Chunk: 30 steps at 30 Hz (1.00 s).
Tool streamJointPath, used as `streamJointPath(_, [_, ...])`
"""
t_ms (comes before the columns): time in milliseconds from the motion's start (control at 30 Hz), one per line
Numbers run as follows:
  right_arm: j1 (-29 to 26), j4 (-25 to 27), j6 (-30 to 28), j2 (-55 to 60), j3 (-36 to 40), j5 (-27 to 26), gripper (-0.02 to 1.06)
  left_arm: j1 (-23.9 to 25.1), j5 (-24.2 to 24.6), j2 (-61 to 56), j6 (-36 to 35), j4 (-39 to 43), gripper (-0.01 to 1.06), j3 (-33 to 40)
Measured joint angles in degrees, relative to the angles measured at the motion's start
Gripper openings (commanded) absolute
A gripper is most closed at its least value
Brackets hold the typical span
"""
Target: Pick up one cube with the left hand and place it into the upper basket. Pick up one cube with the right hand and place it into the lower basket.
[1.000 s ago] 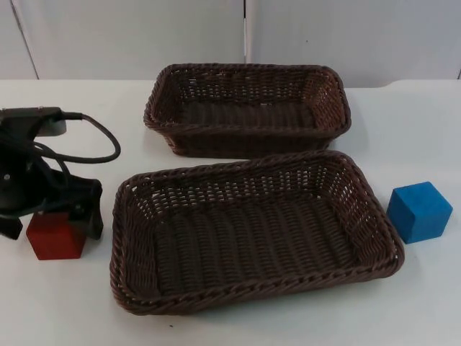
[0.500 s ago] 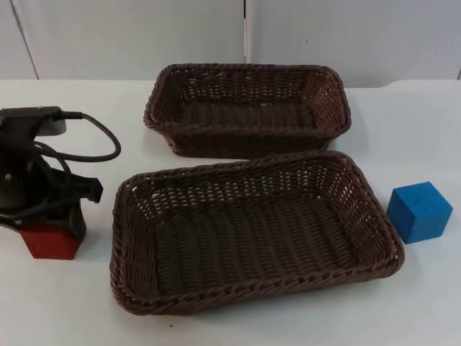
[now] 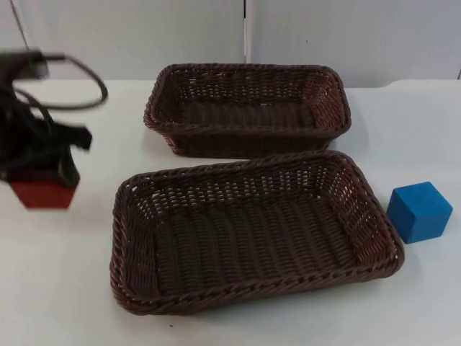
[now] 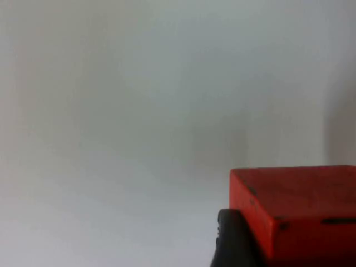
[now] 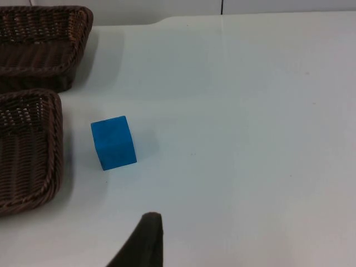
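— White tabletop (image 3: 65, 288) ran back to a grey partition wall (image 3: 130, 36). What stood on it?

— Two dark brown wicker baskets, both rectangular. The upper basket (image 3: 247, 108) sat far, close to the wall; the lower basket (image 3: 252, 229) sat near, larger in the top view, its far rim just beside the other's near rim.

— And the cubes?

— A red cube (image 3: 42, 193), matte with sharp edges, was at the far left of the table, clamped in the left gripper (image 3: 39, 182). Its fingers were closed narrowly on the cube's sides, and the black arm hung above it. The left wrist view showed the red cube (image 4: 300, 214) pressed against a black fingertip (image 4: 233, 242), with plain white table behind it.

— The other one?

— A blue cube (image 3: 419, 210) rested on the table just right of the lower basket, apart from its rim, turned slightly so one corner faced the camera. The right wrist view looked down on the blue cube (image 5: 113, 142) from well off.

— The right gripper?

— One black fingertip (image 5: 146, 240) showed; the fingers were wide open.
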Motion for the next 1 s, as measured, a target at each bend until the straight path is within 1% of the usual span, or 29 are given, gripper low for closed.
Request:
streamJointPath(133, [0.00,0.00,0.00,0.00,0.00,0.00,1.05,0.00,0.13,-8.79,0.12,-1.21,0.00,0.03])
streamJointPath(167, [0.00,0.00,0.00,0.00,0.00,0.00,1.05,0.00,0.13,-8.79,0.12,-1.21,0.00,0.03])
streamJointPath(267, [0.00,0.00,0.00,0.00,0.00,0.00,1.05,0.00,0.13,-14.32,0.38,-1.83,0.00,0.03])
streamJointPath(400, [0.00,0.00,0.00,0.00,0.00,0.00,1.05,0.00,0.17,-18.50,0.48,-1.92,0.00,0.03])
streamJointPath(1000, [0.00,0.00,0.00,0.00,0.00,0.00,1.05,0.00,-0.17,-19.66,0.98,-1.92,0.00,0.03])
